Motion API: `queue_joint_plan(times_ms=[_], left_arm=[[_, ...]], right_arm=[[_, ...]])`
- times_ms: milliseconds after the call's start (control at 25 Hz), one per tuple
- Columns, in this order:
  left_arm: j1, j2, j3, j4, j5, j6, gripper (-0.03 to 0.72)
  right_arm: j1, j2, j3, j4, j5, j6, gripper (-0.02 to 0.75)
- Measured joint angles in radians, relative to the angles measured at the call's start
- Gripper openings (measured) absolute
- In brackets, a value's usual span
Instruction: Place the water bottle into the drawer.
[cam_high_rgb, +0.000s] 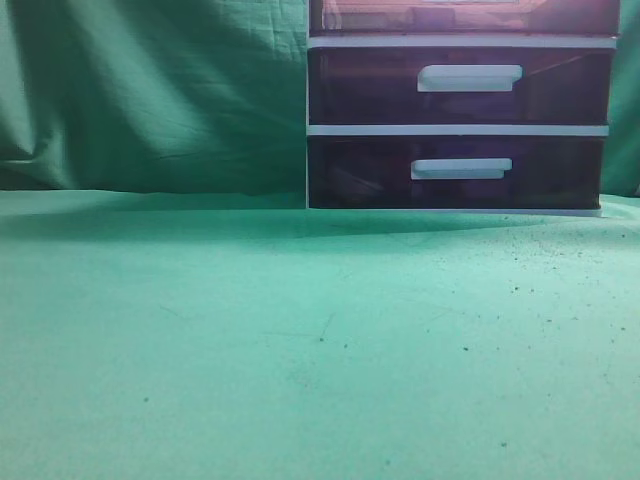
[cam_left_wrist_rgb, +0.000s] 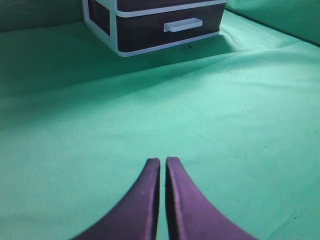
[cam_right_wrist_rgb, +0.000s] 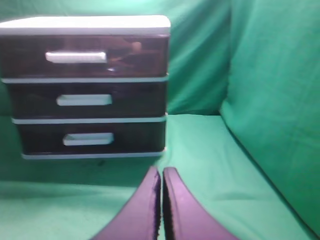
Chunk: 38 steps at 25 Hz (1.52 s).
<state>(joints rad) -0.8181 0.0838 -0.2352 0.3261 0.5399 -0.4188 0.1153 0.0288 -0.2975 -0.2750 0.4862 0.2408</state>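
Note:
The white-framed chest (cam_high_rgb: 460, 125) stands at the back right of the green cloth. Its uppermost, lighter pinkish-brown drawer (cam_high_rgb: 460, 15) is cut off by the top edge of the exterior view. In the right wrist view that drawer (cam_right_wrist_rgb: 85, 56) looks pushed in, with a white handle. No water bottle shows in any view. My left gripper (cam_left_wrist_rgb: 163, 162) is shut and empty above bare cloth, well in front of the chest (cam_left_wrist_rgb: 150, 22). My right gripper (cam_right_wrist_rgb: 161, 172) is shut and empty, in front of the chest's right corner. Neither gripper shows in the exterior view.
Two darker purple drawers (cam_high_rgb: 458, 88) (cam_high_rgb: 455, 172) with white handles sit below the top drawer. Green cloth (cam_high_rgb: 300, 340) covers the table and hangs as a backdrop (cam_high_rgb: 150, 90) behind and to the right (cam_right_wrist_rgb: 275, 90).

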Motion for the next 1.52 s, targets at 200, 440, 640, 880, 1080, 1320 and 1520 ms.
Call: queue_joint_plan(times_ms=[200, 440, 640, 880, 1080, 1320, 1520], left_arm=[[0.000, 0.000, 0.000, 0.000, 0.000, 0.000, 0.000], [0.000, 0.000, 0.000, 0.000, 0.000, 0.000, 0.000], [0.000, 0.000, 0.000, 0.000, 0.000, 0.000, 0.000], [0.000, 0.000, 0.000, 0.000, 0.000, 0.000, 0.000], [0.000, 0.000, 0.000, 0.000, 0.000, 0.000, 0.000], [0.000, 0.000, 0.000, 0.000, 0.000, 0.000, 0.000], [0.000, 0.000, 0.000, 0.000, 0.000, 0.000, 0.000]], right_arm=[[-0.015, -0.039, 0.129, -0.010, -0.028, 0.000, 0.000], [-0.098, -0.039, 0.275, 0.025, -0.143, 0.001, 0.000], [-0.124, -0.039, 0.323, 0.091, -0.177, -0.001, 0.000], [-0.163, -0.039, 0.324, 0.132, -0.122, -0.039, 0.000], [-0.163, -0.039, 0.324, 0.181, -0.113, -0.135, 0.000], [-0.163, -0.039, 0.324, 0.190, -0.104, -0.144, 0.000], [-0.163, -0.039, 0.324, 0.192, -0.104, -0.146, 0.000]])
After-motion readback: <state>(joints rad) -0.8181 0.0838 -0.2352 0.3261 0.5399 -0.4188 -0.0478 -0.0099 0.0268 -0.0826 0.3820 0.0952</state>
